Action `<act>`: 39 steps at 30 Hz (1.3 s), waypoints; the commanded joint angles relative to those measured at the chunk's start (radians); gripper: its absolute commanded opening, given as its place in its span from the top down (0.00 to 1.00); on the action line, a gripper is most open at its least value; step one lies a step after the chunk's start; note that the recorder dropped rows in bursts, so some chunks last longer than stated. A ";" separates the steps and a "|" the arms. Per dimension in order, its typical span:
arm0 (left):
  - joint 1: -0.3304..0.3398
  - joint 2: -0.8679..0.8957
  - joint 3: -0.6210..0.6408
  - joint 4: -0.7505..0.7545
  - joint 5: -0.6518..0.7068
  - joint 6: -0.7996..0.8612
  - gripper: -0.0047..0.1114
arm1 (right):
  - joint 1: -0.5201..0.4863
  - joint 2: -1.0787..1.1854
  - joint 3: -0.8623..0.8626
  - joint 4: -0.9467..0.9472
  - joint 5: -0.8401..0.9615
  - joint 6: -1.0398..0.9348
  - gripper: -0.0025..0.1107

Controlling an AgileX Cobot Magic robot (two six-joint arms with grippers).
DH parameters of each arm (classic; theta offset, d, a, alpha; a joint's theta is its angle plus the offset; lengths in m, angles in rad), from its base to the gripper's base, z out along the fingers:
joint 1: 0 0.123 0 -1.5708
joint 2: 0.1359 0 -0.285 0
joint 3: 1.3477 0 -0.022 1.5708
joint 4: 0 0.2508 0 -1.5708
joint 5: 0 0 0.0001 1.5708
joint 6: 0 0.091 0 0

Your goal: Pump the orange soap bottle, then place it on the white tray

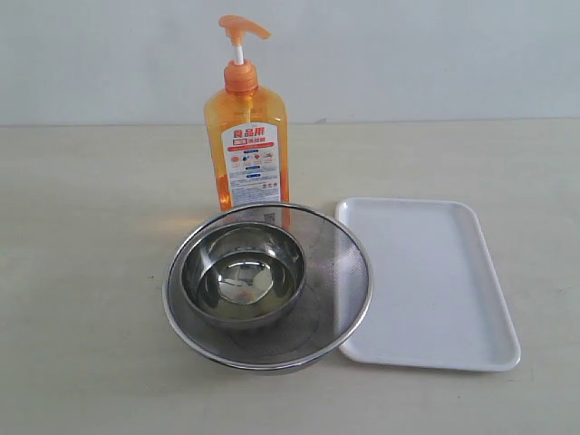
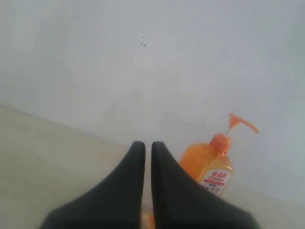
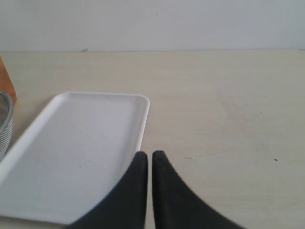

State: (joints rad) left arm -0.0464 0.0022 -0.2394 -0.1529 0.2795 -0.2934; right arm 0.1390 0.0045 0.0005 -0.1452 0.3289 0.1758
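— Where was the soap bottle (image 1: 246, 154) stood?
— On the desk (image 1: 82, 272), just behind the mesh basin (image 1: 349, 263), in which a bowl (image 1: 272, 308) was nested.
— And the tray (image 1: 435, 290)?
— Laid directly right of the mesh basin.

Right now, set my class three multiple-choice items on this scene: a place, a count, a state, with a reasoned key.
1. In the exterior view, the orange soap bottle stands: A behind the steel bowls; B on the white tray; C inside a bowl.
2. Steel bowls: A one; B two; C three.
3. The left gripper and right gripper are: A both shut; B both open; C gripping the bottle.
Key: 1 A, it rises beyond them; 2 B, one nests in the other; 3 A, both closed on nothing.
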 commanded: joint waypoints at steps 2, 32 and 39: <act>0.003 -0.002 -0.006 -0.016 0.000 -0.006 0.92 | -0.007 -0.004 -0.001 0.001 -0.006 -0.001 0.98; -0.001 0.547 -0.393 -0.556 0.213 0.950 0.92 | -0.007 -0.004 -0.001 0.001 -0.006 0.001 0.98; -0.001 0.825 -0.405 -1.186 0.236 1.693 0.92 | -0.007 -0.004 -0.001 0.001 -0.006 0.000 0.98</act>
State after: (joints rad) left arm -0.0464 0.7395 -0.6385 -1.1053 0.5187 1.1176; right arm 0.1390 0.0045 0.0005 -0.1452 0.3289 0.1758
